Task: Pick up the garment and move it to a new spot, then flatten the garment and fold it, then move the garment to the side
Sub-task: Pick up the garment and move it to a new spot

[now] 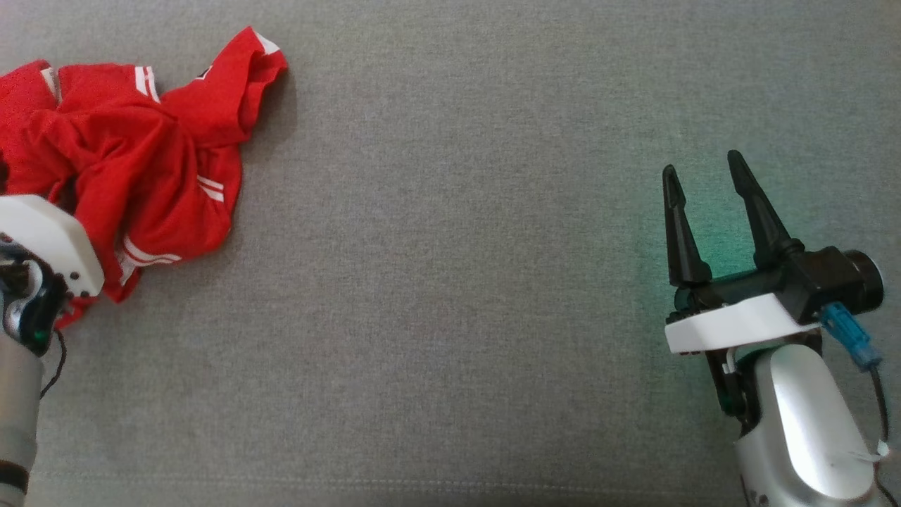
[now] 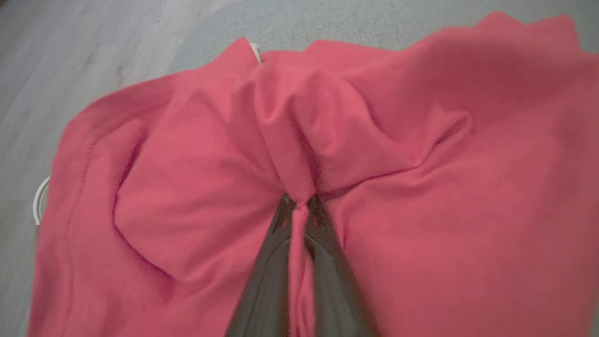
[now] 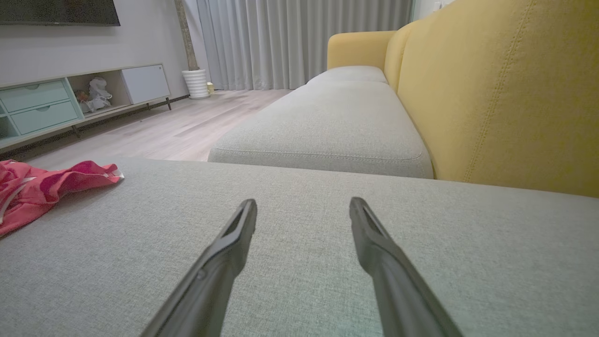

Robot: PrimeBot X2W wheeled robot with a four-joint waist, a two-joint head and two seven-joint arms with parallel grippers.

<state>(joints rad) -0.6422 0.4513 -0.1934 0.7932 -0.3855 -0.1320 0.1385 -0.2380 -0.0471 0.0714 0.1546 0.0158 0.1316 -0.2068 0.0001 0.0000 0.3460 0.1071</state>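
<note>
The garment (image 1: pixel 141 155) lies crumpled at the far left of the grey seat (image 1: pixel 457 282), cut off by the head view's left edge. The left gripper (image 2: pixel 299 201) is clenched on it. In the left wrist view its 2 fingers (image 2: pixel 266 281) pinch a raised ridge of red cloth, and folds radiate from the pinch. Taking a ridge near the middle of the heap looks meant to give a firm hold for lifting. The carry to a new spot is not yet done, and the broad bare seat to the right seems the likely target.

The right gripper (image 1: pixel 702 162) hangs released at the lower right, jaws apart and holding nothing, well apart from the garment. It is probably parked clear until flattening needs both grippers.

In the head view the white wrist housing (image 1: pixel 49 243) hides the left fingers, so the grip cannot be checked there. How many layers are caught is unclear. The crumple hides collar and sleeves, though white stripes (image 1: pixel 211 189) mark some edges. The left wrist view is blurred.
</note>
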